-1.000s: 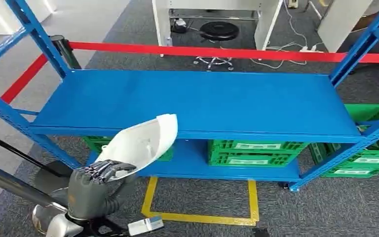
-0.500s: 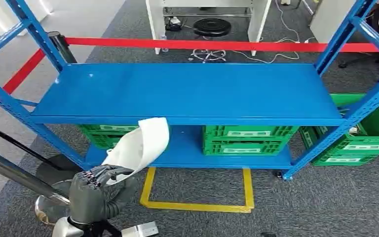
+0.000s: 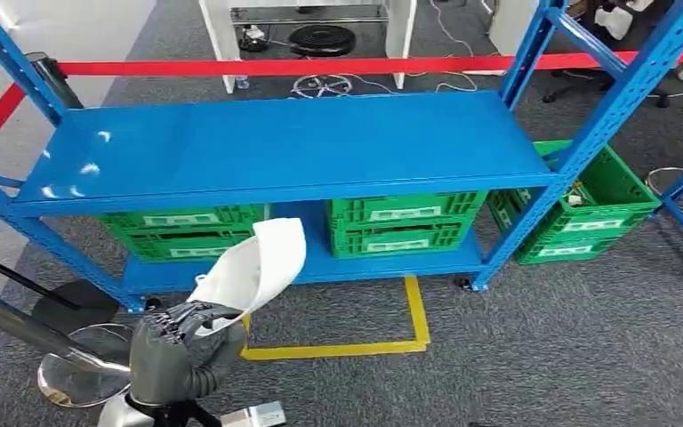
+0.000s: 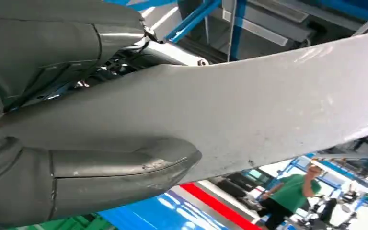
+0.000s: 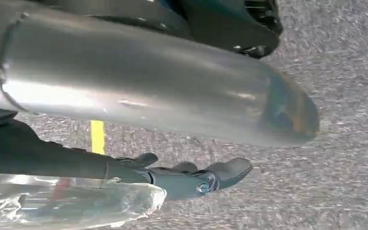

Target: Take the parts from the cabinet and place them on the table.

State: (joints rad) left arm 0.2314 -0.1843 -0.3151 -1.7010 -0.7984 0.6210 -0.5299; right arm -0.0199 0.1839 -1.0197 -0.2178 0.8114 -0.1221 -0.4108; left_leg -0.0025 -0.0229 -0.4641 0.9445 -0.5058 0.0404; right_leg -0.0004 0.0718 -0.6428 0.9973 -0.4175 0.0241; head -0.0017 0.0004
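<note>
My left hand [image 3: 178, 342] grips a curved white shell-like part [image 3: 253, 267] by its lower end, low at the left in the head view, in front of the blue rack [image 3: 276, 142]. The part tilts up towards the rack's lower shelf without touching it. In the left wrist view the same white part [image 4: 268, 105] runs across the picture, with my thumb [image 4: 100, 172] pressed against its underside. My right hand [image 5: 196, 177] hangs above grey carpet, its fingers loosely apart and holding nothing.
The rack's top shelf is bare. Green crates [image 3: 400, 222] sit on its lower shelf and another green crate [image 3: 587, 205] stands on the floor to the right. Red barrier tape [image 3: 320, 65] runs behind. Yellow floor marking [image 3: 409, 329] and a stanchion base [image 3: 80, 378] lie nearby. A person [image 4: 292, 191] stands some way off.
The camera has turned right and pulled back, so the rack sits further left and looks smaller. My left hand still holds the white part, now lower against the rack.
</note>
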